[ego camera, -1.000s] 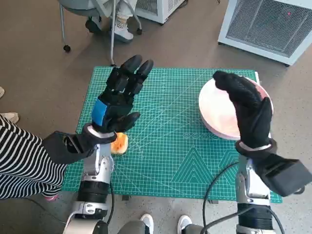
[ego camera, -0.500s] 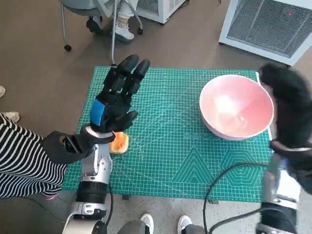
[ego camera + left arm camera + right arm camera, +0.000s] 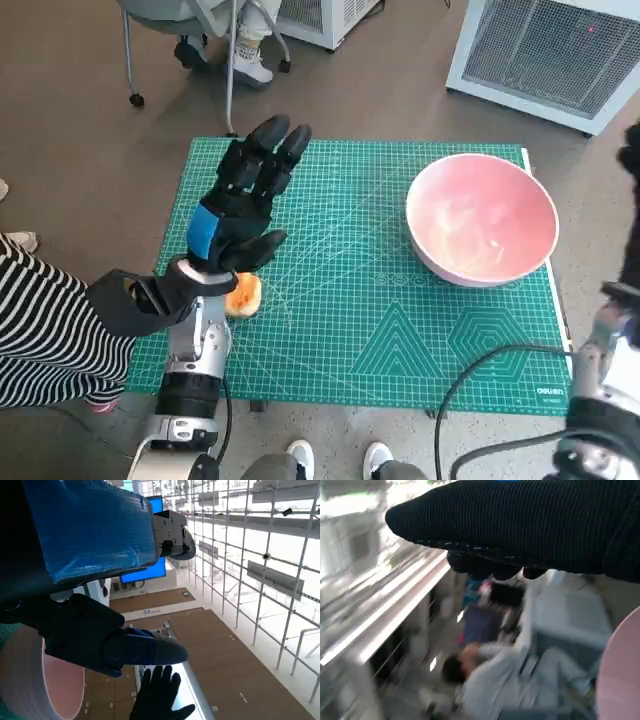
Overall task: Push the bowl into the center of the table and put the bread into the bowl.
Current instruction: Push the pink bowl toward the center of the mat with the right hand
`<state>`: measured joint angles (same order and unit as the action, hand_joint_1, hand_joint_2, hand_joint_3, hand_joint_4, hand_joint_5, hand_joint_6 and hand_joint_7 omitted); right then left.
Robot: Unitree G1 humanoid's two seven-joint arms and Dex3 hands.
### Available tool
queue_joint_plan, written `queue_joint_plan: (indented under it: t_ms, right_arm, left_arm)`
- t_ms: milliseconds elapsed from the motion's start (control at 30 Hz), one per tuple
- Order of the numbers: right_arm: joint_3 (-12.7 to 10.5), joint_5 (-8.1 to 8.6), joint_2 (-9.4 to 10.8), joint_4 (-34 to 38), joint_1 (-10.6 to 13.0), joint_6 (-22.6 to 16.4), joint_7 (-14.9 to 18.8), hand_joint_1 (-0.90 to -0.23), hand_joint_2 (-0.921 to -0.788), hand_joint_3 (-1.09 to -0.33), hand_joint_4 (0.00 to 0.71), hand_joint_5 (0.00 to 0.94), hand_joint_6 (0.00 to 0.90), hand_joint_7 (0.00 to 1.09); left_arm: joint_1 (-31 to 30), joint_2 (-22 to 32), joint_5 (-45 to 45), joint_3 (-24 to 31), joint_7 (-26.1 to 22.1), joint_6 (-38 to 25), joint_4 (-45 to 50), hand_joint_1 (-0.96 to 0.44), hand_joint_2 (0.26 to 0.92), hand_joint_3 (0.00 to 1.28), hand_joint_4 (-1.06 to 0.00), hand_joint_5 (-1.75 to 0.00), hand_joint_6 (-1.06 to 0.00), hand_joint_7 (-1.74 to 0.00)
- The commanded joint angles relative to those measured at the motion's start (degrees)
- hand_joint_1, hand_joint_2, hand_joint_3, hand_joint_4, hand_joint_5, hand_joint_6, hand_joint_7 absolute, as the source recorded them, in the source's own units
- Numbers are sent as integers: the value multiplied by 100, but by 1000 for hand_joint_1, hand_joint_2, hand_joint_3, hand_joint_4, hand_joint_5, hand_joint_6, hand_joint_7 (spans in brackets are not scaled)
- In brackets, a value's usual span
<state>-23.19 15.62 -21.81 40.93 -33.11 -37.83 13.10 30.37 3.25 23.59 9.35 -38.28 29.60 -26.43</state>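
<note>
A smooth, glossy pink bowl (image 3: 482, 218), round and deep with its mouth facing straight up, sits on the green gridded cutting mat (image 3: 350, 330) that covers the table, well off to the right of the left robot hand (image 3: 243, 205). That robot hand, black with a patch of blue tape across its back, hangs above the mat's left half with its fingers stretched forward and slightly apart, grasping nothing. Just beneath its wrist, on the mat's left part, lies the bread (image 3: 243, 295), a small, soft-looking orange-tan lump; most of it is hidden under the hand, so its long axis cannot be made out. The right robot hand (image 3: 632, 165), in a black knitted glove, shows only as a dark sliver at the picture's right edge, apart from the bowl's rim; whether it is spread or clenched cannot be told. In the left wrist view the gloved robot hand appears beyond the bowl's pale rim with its fingers spread. A black cable (image 3: 490, 365) loops across the mat's near right corner.
</note>
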Motion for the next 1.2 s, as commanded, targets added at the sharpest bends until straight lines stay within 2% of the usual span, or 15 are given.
queue_joint_plan:
  t_ms: [33,233,467,633,833,1033,1200]
  right_arm:
    - [-79,40,-107,670,-165,161,-9,-647,-921,-856,108,0,-1,424]
    - [-128,55,-172,1316,-383,292,5,-608,-921,-875,94,0,-1,378]
    - [-117,-61,-267,2151,-634,517,-130,-572,-921,-909,82,0,2,358]
    - [-116,-55,-282,2586,-794,785,-153,-557,-921,-937,88,3,9,351]
    - [-162,14,-226,2862,-935,1103,-191,-555,-921,-943,92,5,20,329]
    - [-182,29,-68,3018,-1015,1261,-240,-562,-921,-938,108,11,47,324]
    - [-225,73,59,3130,-1069,1341,-94,-558,-921,-926,124,6,90,275]
  left_arm:
    - [13,40,-46,-7,-7,63,-67,-587,921,311,-20,-161,1,-467]
    - [5,58,-66,-10,-6,54,-43,-588,921,308,-26,-157,1,-474]
    - [-27,100,-61,-7,-18,34,17,-584,921,305,-29,-152,1,-476]
    - [-61,138,-41,-5,-20,1,84,-580,921,300,-37,-151,1,-481]
    - [-117,172,-24,-2,-29,-29,159,-576,921,295,-47,-149,1,-489]
    - [-174,212,-19,8,-11,-85,257,-576,920,287,-51,-144,1,-499]
    - [-216,252,3,33,-19,-126,310,-575,920,280,-54,-139,1,-503]
